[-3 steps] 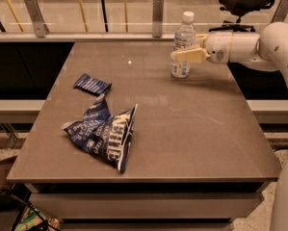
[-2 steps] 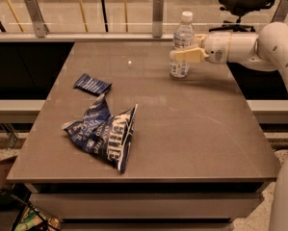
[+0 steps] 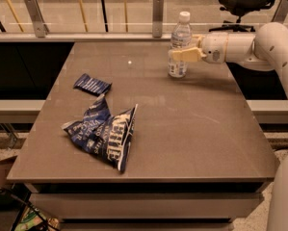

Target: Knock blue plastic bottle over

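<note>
On the brown table (image 3: 191,129), our gripper (image 3: 176,55) meets the upright blue plastic bottle (image 3: 180,35) from its right; we cannot tell its grip.

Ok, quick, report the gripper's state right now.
Gripper: at the middle of the upright blue plastic bottle; open or closed cannot be told.

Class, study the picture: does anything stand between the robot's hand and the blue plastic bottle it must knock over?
Nothing visible does. The hand is at the upright blue plastic bottle, level with its label. The small snack bag and the large crumpled bag lie well away.
</note>
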Robot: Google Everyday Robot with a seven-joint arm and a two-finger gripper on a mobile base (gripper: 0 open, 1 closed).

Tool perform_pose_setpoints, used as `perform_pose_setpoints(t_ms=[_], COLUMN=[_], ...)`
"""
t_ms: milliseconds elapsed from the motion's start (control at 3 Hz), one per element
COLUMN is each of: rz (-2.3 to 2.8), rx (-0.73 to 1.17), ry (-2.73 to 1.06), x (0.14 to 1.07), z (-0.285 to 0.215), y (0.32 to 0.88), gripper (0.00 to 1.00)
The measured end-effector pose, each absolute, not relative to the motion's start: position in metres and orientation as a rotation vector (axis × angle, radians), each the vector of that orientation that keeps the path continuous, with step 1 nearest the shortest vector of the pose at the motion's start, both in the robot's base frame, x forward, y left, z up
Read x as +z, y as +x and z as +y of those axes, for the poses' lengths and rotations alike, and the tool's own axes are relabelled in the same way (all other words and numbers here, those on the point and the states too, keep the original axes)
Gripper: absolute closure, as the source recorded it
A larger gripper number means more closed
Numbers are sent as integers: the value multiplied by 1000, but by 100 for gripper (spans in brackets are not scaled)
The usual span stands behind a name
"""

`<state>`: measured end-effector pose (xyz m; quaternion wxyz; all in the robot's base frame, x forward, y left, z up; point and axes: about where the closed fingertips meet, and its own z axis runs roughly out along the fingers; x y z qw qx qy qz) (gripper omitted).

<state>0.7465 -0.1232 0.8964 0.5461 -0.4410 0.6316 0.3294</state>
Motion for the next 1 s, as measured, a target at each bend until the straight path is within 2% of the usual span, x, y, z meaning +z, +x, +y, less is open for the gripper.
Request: perform_pose_setpoints(t_ms=[1000], rz=[1675], rx=[626], ry=[-1043], x=[918], z=[-146], y=[723], gripper=[100])
